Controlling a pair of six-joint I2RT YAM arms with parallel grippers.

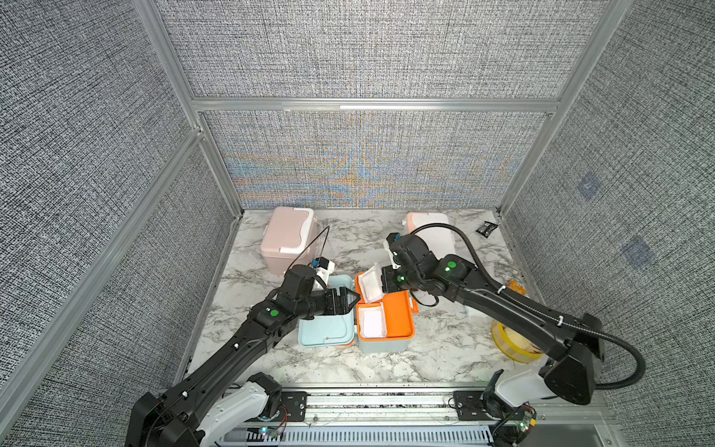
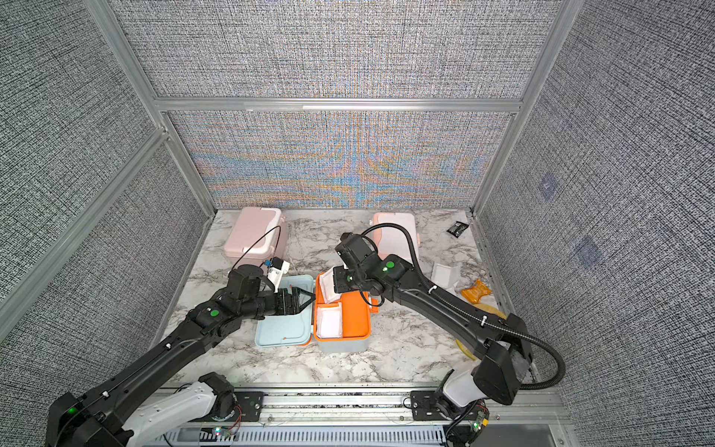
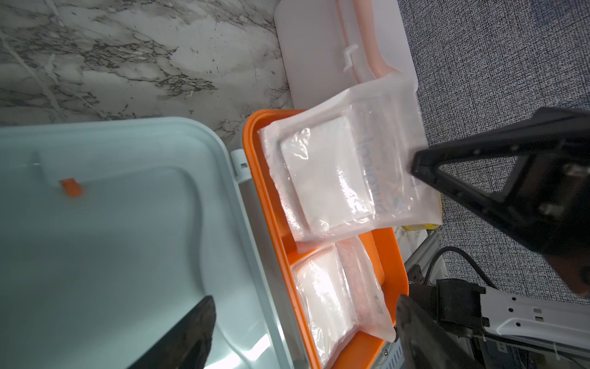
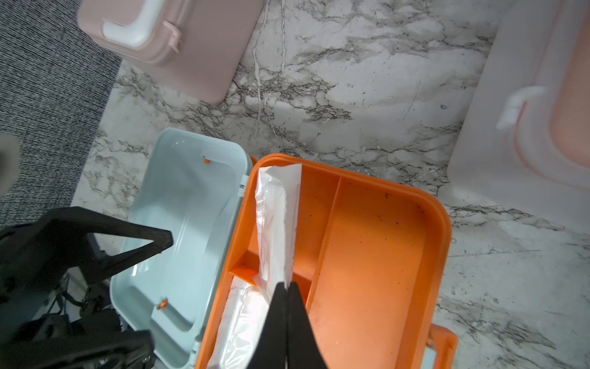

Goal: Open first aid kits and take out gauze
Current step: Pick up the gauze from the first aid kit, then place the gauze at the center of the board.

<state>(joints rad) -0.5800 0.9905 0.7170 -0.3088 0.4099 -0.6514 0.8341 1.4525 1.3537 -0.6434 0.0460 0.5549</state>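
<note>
Gauze pad (image 4: 277,223) is pinched tight by the right gripper (image 4: 285,286), held up over the orange tray (image 4: 383,255) of the open blue kit (image 1: 383,345). A second gauze pad (image 3: 322,297) is left lying in that tray. The left gripper (image 1: 353,298) is parked spread wide over the lid (image 4: 191,207) alongside.

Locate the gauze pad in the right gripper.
In both top views the gauze pad hangs tilted over the orange tray's far end, beside the light blue lid, pinched by the right gripper.

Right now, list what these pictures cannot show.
- Left wrist view: held gauze print blurred, unreadable.
- Both top views: right arm covers part of white kit.
- Both top views: black packet too small to read.
- In a top view: right arm hides part of yellow container.
</note>
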